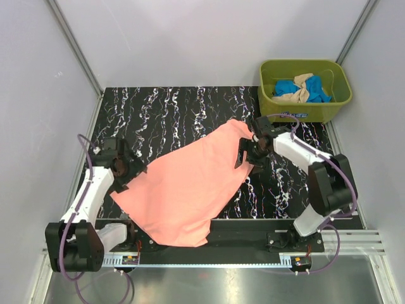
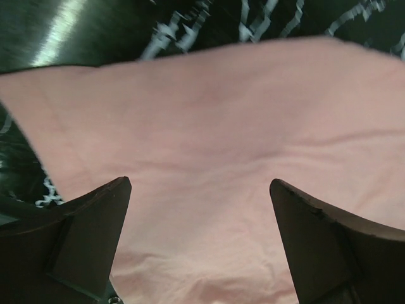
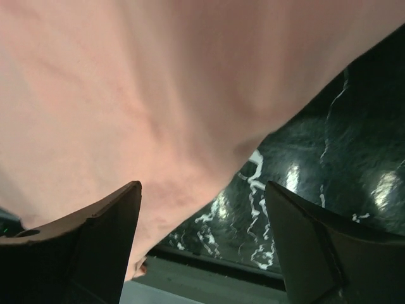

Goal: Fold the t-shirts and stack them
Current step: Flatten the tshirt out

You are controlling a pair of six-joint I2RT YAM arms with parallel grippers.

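A salmon-pink t-shirt (image 1: 186, 187) lies spread flat and slanted across the black marbled table (image 1: 164, 111), its near edge hanging over the front rail. My left gripper (image 1: 121, 172) is open at the shirt's left edge; the left wrist view shows pink cloth (image 2: 209, 139) filling the space between its fingers. My right gripper (image 1: 248, 155) is open at the shirt's far right edge; the right wrist view shows the cloth's edge (image 3: 158, 114) running across between its fingers. Blue (image 1: 319, 92) and beige-tan (image 1: 302, 88) t-shirts lie crumpled in the tub.
An olive-green plastic tub (image 1: 305, 111) stands at the table's far right corner. White walls close in the back and both sides. A metal rail (image 1: 253, 253) runs along the front edge by the arm bases.
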